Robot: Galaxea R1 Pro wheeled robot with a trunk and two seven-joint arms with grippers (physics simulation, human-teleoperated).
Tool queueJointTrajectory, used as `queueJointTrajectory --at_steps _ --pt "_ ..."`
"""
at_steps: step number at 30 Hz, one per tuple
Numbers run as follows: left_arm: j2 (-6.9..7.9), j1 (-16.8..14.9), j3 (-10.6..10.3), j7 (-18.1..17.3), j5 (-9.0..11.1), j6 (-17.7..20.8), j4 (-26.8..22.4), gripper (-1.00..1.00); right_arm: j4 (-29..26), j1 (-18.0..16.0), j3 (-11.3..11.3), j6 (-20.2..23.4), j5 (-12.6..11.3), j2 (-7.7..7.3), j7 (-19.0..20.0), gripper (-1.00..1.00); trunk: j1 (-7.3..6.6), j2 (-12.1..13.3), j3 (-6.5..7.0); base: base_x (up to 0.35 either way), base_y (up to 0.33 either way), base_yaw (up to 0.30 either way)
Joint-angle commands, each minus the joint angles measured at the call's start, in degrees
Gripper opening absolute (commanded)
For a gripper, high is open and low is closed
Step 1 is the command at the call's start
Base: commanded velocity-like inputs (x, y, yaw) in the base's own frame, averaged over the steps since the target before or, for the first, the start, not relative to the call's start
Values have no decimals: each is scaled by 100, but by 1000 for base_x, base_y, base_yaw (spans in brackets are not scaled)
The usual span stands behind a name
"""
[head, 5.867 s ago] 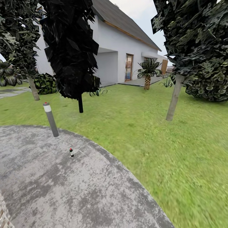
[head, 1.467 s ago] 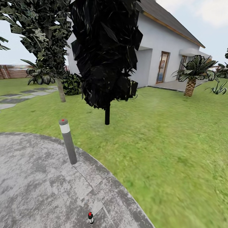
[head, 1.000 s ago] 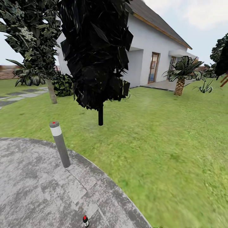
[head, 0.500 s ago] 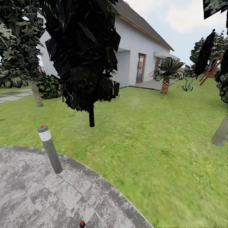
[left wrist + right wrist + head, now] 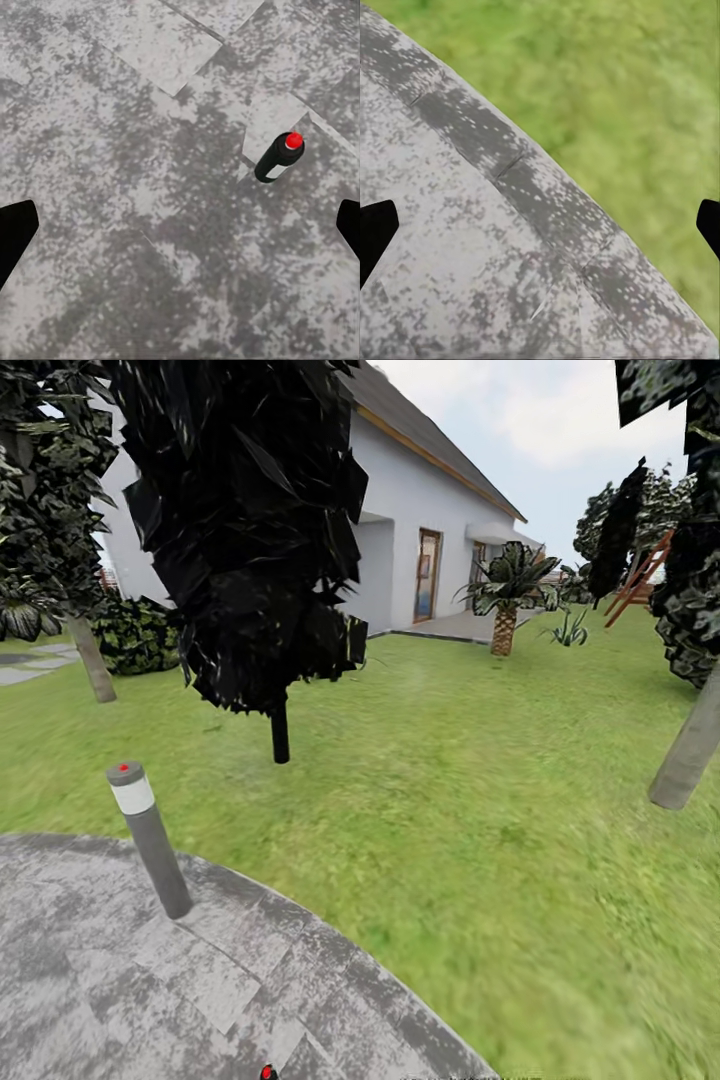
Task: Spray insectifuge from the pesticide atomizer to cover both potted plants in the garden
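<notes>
1. The pesticide atomizer (image 5: pixel 279 157) stands upright on the grey mottled patio (image 5: pixel 112 225), a small dark bottle with a pale label and a red top.
2. In the left wrist view the left claw (image 5: pixel 180 225) hangs above the patio with its two dark fingertips (image 5: pixel 15 232) at the far edges of the picture, spread wide, and nothing is held between them.
3. The bottle lies ahead of the left claw's opening, toward one fingertip rather than centred between the two, and well apart from both tips; only bare paving shows under the gap itself.
4. In the head view only the bottle's red top (image 5: pixel 267 1073) shows, at the very bottom edge, on the patio (image 5: pixel 100 1000) near the curved rim where it meets the lawn (image 5: pixel 480 780).
5. The right claw (image 5: pixel 540 225) is likewise spread wide, its dark fingertips (image 5: pixel 373 229) at the picture's edges, holding nothing; beneath it lie the patio's curved edge stones (image 5: pixel 532 187) and, beyond them, grass (image 5: pixel 622 90).
6. A grey bollard lamp (image 5: pixel 150 838) stands upright at the patio's rim, farther out than the bottle.
7. Beyond it, on the lawn, stand a dark-leaved tree (image 5: pixel 245 520), a white house (image 5: pixel 430 510) and a scaly-trunked palm (image 5: pixel 505 595).
</notes>
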Motion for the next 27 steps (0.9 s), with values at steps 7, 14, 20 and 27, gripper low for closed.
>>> queueJointTrajectory --at_steps 7,14,20,27 --pt "0 -3 4 7 -5 -19 5 100 -7 -4 0 -17 0 0 -2 100 -1 -2 -5 0 61 -76" --pt "0 -3 4 7 -5 -19 5 100 -22 -4 0 -19 0 0 -2 100 -1 -2 -5 0 3 -3" --pt "-3 -1 4 -2 -5 -25 -2 100 -36 -4 -1 -23 -2 0 -2 100 -1 -2 -5 0 0 0" --pt "0 -5 4 -11 -5 -20 -4 100 -38 -4 -3 -20 0 0 -2 100 87 -163 -77 0 0 0"
